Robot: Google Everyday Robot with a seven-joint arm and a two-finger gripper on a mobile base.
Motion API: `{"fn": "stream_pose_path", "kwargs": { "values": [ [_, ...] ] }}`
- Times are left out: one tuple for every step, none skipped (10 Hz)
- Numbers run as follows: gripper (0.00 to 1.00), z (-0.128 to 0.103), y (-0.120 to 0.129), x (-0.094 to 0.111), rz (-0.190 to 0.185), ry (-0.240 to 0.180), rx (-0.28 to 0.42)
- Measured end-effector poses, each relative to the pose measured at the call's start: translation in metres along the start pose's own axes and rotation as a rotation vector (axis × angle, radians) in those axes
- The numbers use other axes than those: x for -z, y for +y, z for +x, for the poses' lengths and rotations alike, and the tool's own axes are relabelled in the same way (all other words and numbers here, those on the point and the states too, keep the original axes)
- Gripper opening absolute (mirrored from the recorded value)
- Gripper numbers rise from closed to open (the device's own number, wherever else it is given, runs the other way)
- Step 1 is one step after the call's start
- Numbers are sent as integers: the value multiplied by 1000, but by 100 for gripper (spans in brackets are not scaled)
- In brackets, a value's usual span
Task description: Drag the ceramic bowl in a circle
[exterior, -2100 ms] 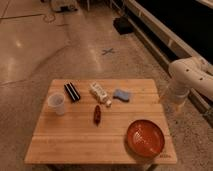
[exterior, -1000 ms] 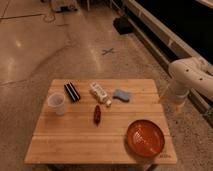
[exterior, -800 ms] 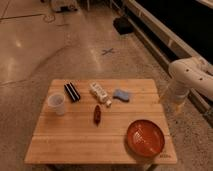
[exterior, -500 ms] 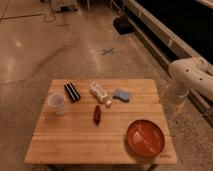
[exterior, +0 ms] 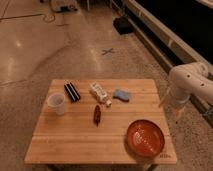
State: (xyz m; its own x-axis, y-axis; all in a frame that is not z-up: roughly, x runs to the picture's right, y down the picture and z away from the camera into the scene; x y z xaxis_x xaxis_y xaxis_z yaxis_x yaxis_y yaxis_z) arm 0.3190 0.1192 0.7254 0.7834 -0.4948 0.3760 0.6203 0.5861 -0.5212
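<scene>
Ceramic bowl: the ceramic bowl (exterior: 145,137) sat upright in the lower right of the frame, on the worktop (exterior: 70,135) close to its near right corner, apart from everything else.
Pincer: the pincer (exterior: 171,107) hung at the end of the white arm at the right of the frame, off the worktop's right edge, above and to the right of the bowl and touching nothing; whether it was wide or narrow could not be told.
Handling: the bowl looked rigid, glossy and likely fairly heavy for its size; the glaze would probably be slippery and the ceramic could chip if knocked.
Where to hold: the rim nearest the arm seemed the best place, pinched over the wall, or pressed from inside to slide it.
Room to circle: the small dark red object (exterior: 97,114) lay to its left, the blue pad (exterior: 121,95), white tube (exterior: 100,93), black item (exterior: 72,91) and cup (exterior: 56,103) further off.
Change from earlier: the arm had shifted and lowered slightly; bowl and other items stood where they had been.
</scene>
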Motion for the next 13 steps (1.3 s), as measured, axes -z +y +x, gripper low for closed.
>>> {"fn": "stream_pose_path", "kwargs": {
  "values": [
    [62,-3,7,-4,-2,-1,2],
    [62,-5,13,-7,-5,-3,3],
    [62,-6,13,-9,-3,-1,8],
    [62,-9,11,-12,-2,-3,15],
    [62,-12,14,-17,0,-6,25],
    [62,-16,22,-21,-4,-8,29],
    [62,-18,27,-24,-7,-8,30],
    [62,-21,27,-24,-5,-7,34],
    [62,-22,24,-24,-6,-7,41],
    [62,-25,27,-29,-10,-10,51],
    [62,-29,35,-41,-14,-9,62],
    [62,-33,38,-52,-17,-11,70],
    [62,-35,36,-56,-19,-12,82]
  ]
}}
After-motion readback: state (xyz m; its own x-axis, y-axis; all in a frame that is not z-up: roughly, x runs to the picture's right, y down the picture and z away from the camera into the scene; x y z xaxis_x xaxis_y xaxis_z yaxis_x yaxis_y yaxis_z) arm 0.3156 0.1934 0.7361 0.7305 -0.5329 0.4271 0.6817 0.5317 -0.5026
